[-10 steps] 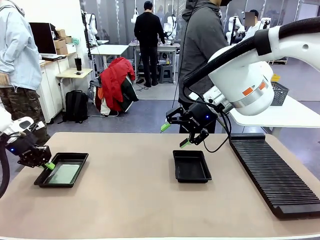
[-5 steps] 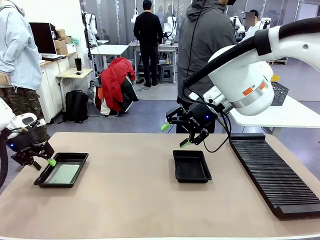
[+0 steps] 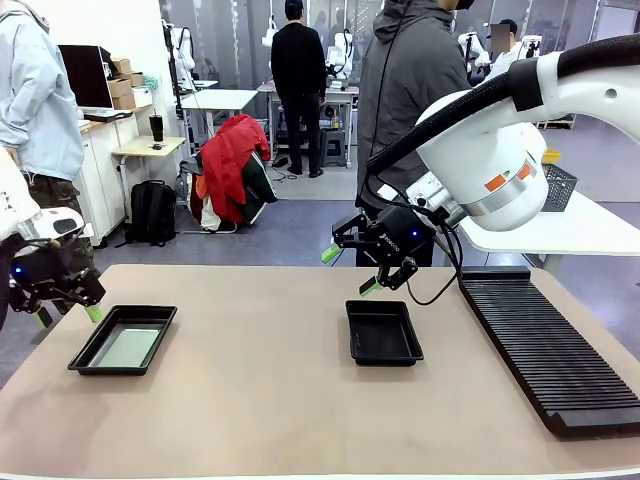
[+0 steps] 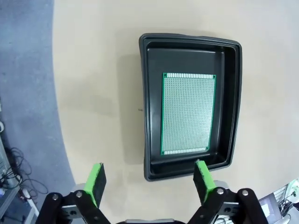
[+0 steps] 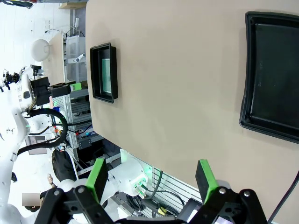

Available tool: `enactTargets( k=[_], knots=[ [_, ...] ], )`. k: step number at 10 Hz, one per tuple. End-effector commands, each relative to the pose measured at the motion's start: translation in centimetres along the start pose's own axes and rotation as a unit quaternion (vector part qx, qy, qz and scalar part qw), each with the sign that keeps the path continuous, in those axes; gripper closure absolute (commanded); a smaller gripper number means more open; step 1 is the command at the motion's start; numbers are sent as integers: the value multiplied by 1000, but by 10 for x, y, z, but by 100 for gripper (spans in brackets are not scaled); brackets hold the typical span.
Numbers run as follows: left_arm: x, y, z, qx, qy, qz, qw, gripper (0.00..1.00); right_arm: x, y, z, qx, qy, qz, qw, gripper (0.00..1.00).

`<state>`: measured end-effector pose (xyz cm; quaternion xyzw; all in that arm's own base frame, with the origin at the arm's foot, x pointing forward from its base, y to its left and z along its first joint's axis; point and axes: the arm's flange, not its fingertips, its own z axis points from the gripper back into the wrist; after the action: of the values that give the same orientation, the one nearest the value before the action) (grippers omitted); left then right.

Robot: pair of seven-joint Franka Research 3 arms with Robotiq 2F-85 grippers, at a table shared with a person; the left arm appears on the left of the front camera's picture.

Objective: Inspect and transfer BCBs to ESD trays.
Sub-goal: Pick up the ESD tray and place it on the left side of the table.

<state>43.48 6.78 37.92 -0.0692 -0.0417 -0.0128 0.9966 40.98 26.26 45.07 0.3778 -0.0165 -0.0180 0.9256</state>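
A green PCB (image 4: pixel 188 113) lies flat in the black ESD tray (image 4: pixel 145 116) at the table's left; the front view shows this board (image 3: pixel 128 347) in that tray (image 3: pixel 88 342). My left gripper (image 3: pixel 67 315) hangs open just left of and above the tray, holding nothing; in its wrist view the gripper (image 4: pixel 148 170) stands over the tray's near rim. My right gripper (image 3: pixel 350 271) hovers open and empty above the far end of the second ESD tray (image 3: pixel 383 335), which holds nothing. The right wrist view shows this gripper (image 5: pixel 152 175), the empty tray (image 5: pixel 273 79) and the loaded tray (image 5: pixel 103 72).
A long black ribbed rack (image 3: pixel 550 340) runs along the table's right side. A person in a grey hoodie (image 3: pixel 410 100) stands at the far edge behind the right gripper. Bare tabletop lies between the two trays.
My left gripper has opened and drawn back up and to the left, off the tray's near-left corner, leaving the board lying in the tray. The right arm has stayed still.
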Motion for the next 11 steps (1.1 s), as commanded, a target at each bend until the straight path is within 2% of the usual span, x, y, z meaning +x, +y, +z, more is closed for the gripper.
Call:
enactTargets(
  k=[1,5,6,11],
  knots=[
    [-9,-13,14,32,16,5,999,0,0,0,0,-2,0,1,1000,0],
    [-9,-25,33,61,32,4,998,0,0,0,0,-2,0,1,1000,0],
    [-8,-17,26,42,13,-2,999,0,0,0,0,-2,0,1,1000,0],
    [-8,-17,26,42,13,-2,999,0,0,0,0,-2,0,1,1000,0]
  ],
)
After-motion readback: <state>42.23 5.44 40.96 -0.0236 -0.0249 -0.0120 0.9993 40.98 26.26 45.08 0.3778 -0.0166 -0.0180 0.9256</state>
